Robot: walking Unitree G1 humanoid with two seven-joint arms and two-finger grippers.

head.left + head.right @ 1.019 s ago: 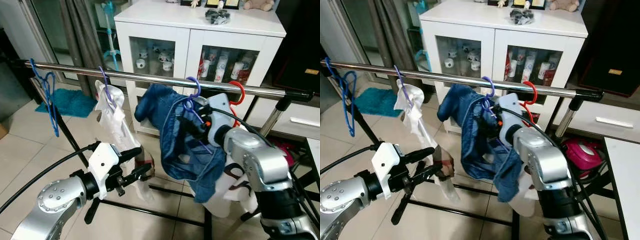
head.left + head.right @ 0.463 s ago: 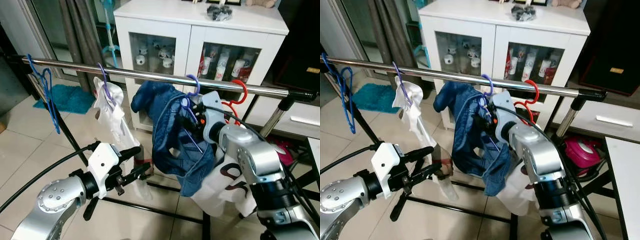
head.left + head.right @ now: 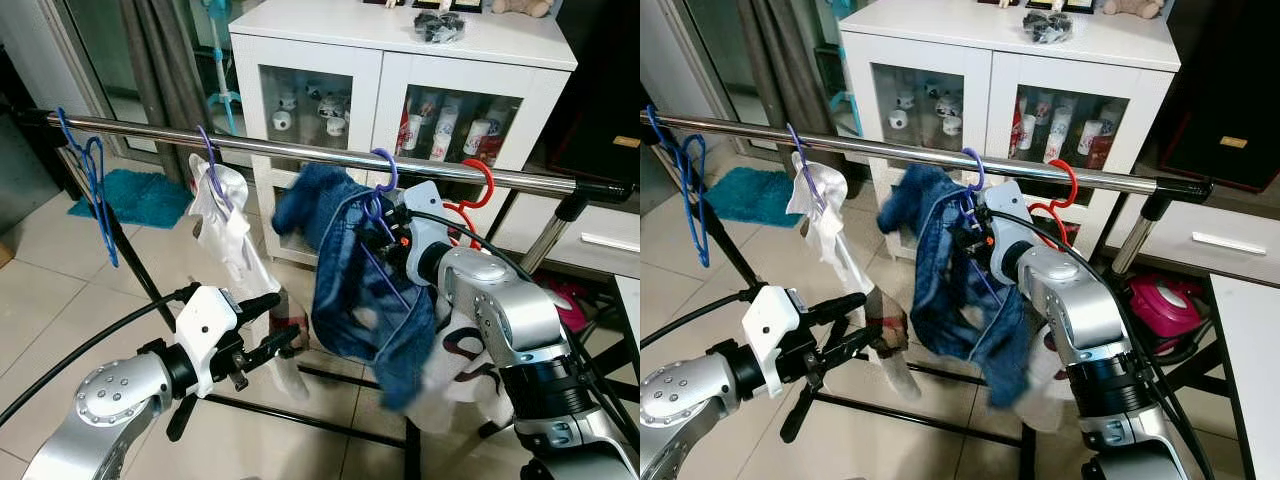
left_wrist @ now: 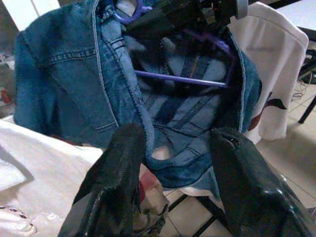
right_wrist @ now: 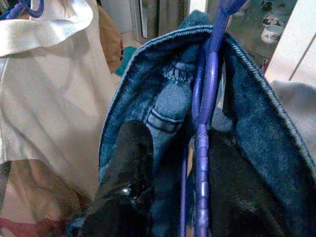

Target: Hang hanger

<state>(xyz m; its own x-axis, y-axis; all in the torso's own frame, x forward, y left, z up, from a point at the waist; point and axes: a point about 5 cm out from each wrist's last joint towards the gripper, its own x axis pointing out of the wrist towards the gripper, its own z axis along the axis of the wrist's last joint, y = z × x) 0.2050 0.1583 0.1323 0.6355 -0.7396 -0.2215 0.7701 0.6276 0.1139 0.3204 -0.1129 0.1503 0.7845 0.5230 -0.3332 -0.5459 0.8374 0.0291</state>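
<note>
White garment [image 3: 225, 225] and red hanger [image 3: 478, 190] flank the denim-laden purple hanger [image 3: 383, 172].

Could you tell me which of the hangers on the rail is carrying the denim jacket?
The purple hanger beside the red hanger, with the right claw at it; the blue hanger hangs bare.

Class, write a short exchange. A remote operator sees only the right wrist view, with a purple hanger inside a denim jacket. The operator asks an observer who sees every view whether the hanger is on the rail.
Operator: Is the purple hanger hooked over anything?
Observer: Yes, the purple hanger has its hook over the steel rail, and the denim jacket hangs below it.
Operator: What hangs beside it?
Observer: A red hanger sits on the rail on the robot's right.
Operator: Where is the other arm?
Observer: The left gripper is open, low, below the rail.
</note>
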